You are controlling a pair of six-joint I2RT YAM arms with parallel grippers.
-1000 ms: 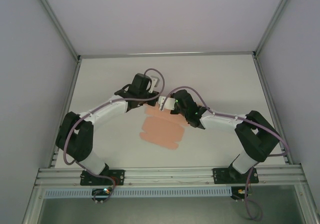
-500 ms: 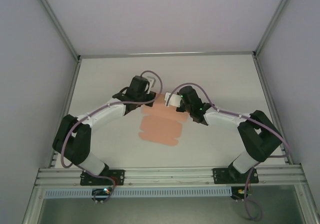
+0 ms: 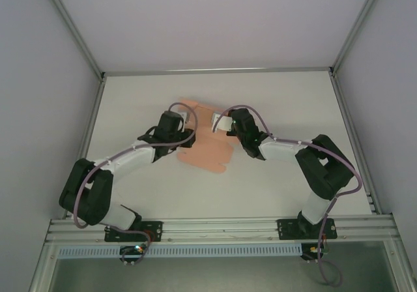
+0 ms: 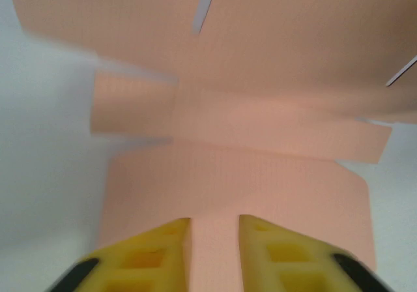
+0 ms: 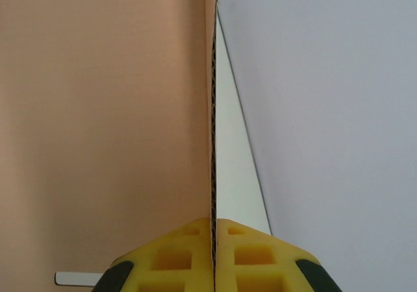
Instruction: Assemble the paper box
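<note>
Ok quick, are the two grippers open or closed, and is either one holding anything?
Left gripper: jaws slightly open, card showing in the gap.
Right gripper: closed on the card's edge.

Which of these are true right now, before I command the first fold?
1. The right gripper is clamped on an edge of the paper box. True.
2. The paper box is already folded into a closed rectangular box. False: it is a die-cut sheet with tabs and slits, not folded up.
3. The left gripper has its fingers pressed tight together. False: they stand apart, and pink card shows in the gap between them.
4. In the top view, both grippers are at the sheet, the left on its left side and the right on its right. True.
</note>
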